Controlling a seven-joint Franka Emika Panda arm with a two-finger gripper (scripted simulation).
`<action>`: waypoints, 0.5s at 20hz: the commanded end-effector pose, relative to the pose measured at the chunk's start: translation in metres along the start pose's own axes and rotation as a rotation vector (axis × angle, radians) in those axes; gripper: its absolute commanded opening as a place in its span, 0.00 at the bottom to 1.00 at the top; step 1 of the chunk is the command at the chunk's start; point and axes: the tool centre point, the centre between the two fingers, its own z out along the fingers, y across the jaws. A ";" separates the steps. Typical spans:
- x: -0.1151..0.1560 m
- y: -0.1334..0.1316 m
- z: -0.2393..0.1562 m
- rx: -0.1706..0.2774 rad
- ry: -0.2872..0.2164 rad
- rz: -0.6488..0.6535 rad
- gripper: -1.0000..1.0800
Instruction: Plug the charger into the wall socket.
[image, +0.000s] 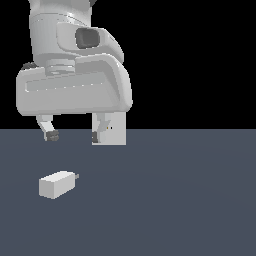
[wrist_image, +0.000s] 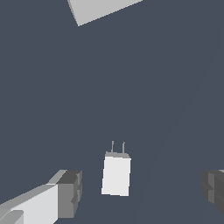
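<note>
**Charger still loose below an empty end effector**

Charger (image: 57, 184) lies flat on the dark surface (image: 175, 200), below the end effector (image: 73, 135) and untouched by it. In the wrist view it sits between the two fingers but nearer one of them, its thin prongs (wrist_image: 118, 147) pointing away toward the wall socket (image: 116, 129), which stands upright beyond the end effector, well apart from the charger. The fingers (wrist_image: 69, 193) are spread wide and hold nothing.

The main risk, as I judge it, is an off-centre descent: the nearer finger would touch first and push or twist the block, leaving the prongs misaligned with the socket's two small holes. A grip too close to the pronged end could also bring the fingers against the plate during insertion. A tilted hold might jam the prongs on the plate face.
</note>
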 end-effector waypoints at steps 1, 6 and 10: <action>-0.007 -0.004 0.006 -0.002 0.009 0.027 0.96; -0.015 -0.010 0.015 -0.006 0.022 0.063 0.96; -0.019 -0.013 0.019 -0.008 0.028 0.081 0.96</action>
